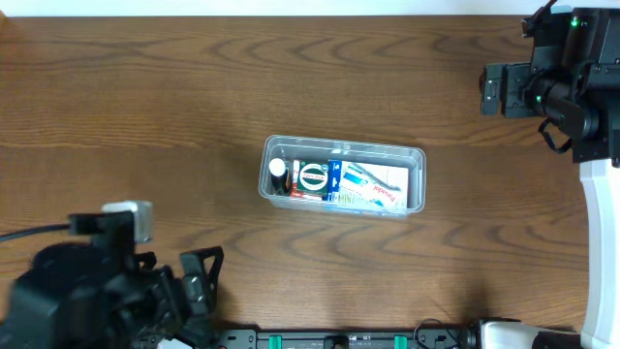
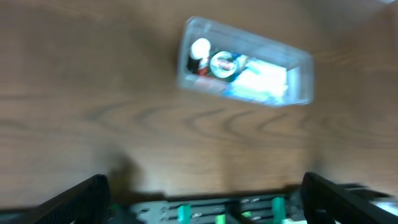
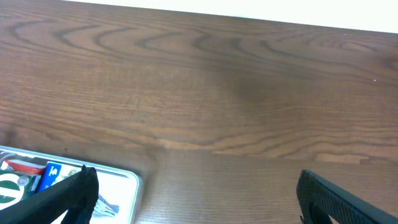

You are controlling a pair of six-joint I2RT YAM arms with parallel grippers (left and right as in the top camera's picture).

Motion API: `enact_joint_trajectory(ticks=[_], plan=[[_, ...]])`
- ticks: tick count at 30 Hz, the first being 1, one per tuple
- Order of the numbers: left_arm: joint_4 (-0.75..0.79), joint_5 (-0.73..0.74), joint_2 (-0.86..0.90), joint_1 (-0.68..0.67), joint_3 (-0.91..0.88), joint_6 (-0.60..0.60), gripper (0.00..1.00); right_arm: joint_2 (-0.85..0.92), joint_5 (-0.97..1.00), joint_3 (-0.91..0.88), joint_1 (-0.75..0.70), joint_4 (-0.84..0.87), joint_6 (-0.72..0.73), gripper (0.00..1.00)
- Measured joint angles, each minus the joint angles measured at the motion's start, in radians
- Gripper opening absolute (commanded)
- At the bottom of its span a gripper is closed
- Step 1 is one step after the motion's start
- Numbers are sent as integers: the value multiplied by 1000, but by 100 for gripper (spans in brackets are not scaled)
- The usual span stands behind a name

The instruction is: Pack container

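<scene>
My left gripper point(image 1: 206, 277) lower left, right gripper point(image 1: 491, 89) upper right, both wide apart, empty. Clear rectangular plastic container point(image 1: 417, 165) sits mid-frame, items point(image 1: 341, 182) inside. Likely light, flexy, slick; I'd pinch a short-end rim.

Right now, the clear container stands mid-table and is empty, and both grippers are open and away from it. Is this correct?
Not quite: the container is not empty. The overhead view shows a white-capped bottle and small boxes inside it. The rest is right.
</scene>
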Motion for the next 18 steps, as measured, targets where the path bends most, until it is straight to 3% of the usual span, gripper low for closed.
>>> enact_joint_trajectory(ticks=[3, 18], plan=[[41, -35, -14, 28, -93, 2, 98, 0, 0, 0, 0, 0, 0, 99], [930, -159, -430, 249, -848, 16, 98, 0, 0, 0, 0, 0, 0, 99]])
